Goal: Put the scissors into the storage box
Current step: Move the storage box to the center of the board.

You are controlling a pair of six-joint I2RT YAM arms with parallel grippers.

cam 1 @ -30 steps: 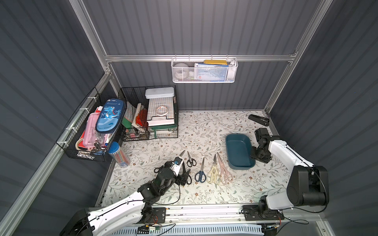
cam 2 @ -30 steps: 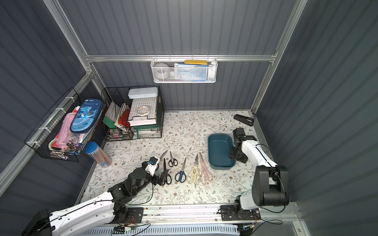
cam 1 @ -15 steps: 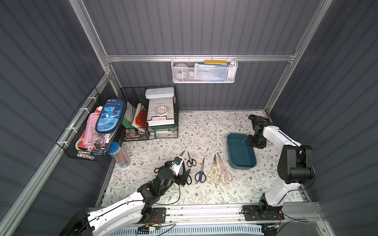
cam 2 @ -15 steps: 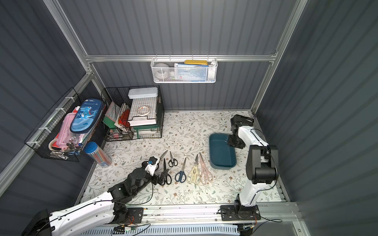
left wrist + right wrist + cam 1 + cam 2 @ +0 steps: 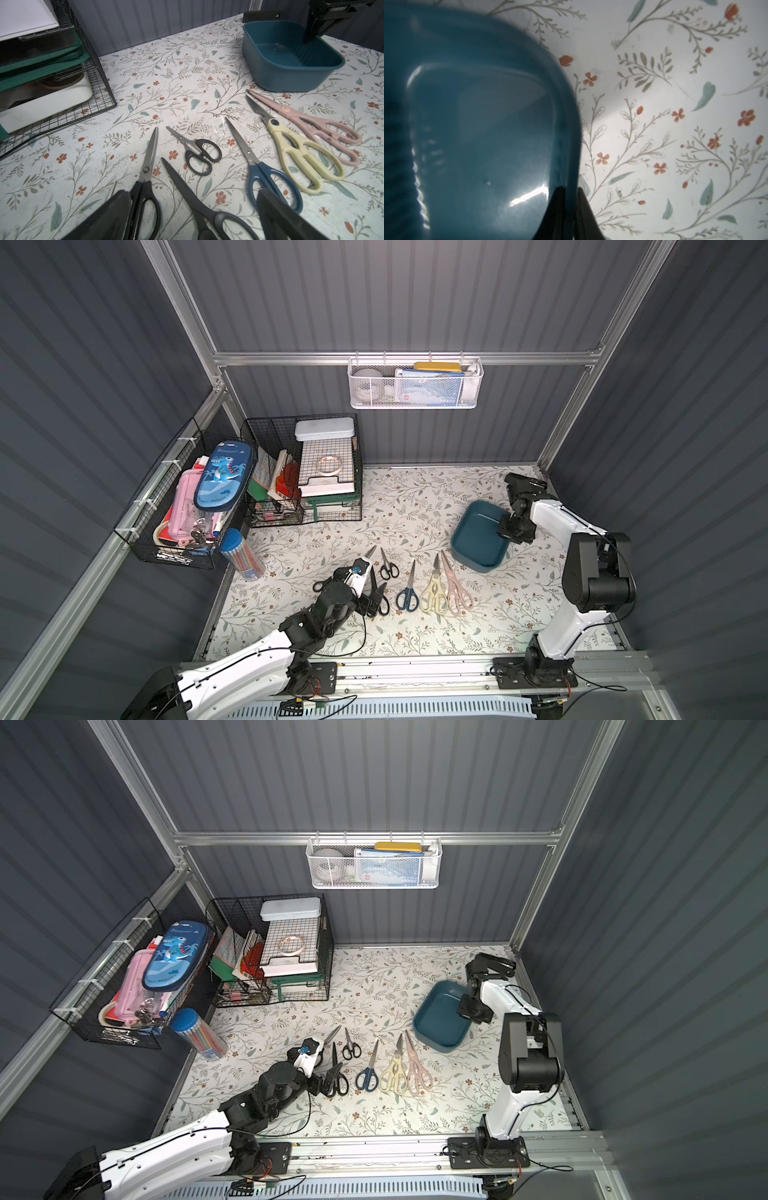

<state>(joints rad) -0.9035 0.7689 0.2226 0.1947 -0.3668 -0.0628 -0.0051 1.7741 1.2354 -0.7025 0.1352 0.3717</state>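
Several scissors lie in a row on the floral table: a small black pair (image 5: pixel 199 153), a blue-handled pair (image 5: pixel 261 172), cream shears (image 5: pixel 297 153) and pink shears (image 5: pixel 311 124). My left gripper (image 5: pixel 193 193) hangs open low over two black-handled scissors (image 5: pixel 148 166), touching neither. The teal storage box (image 5: pixel 478 537) (image 5: pixel 440 1017) stands right of the row and holds nothing. My right gripper (image 5: pixel 569 189) (image 5: pixel 509 526) is shut on the box's right rim (image 5: pixel 566 124), one finger inside the wall and one outside.
A black wire basket (image 5: pixel 303 472) of stationery stands at the back left, another (image 5: pixel 183 506) hangs on the left wall, and a tube of pencils (image 5: pixel 243 553) leans beside it. A white mesh basket (image 5: pixel 415 383) hangs on the back wall. A black folded tool (image 5: pixel 261 15) lies behind the box.
My right gripper has closed onto the box's rim after moving along its right side. The box has turned and shifted a little to the left. The left arm has not moved.
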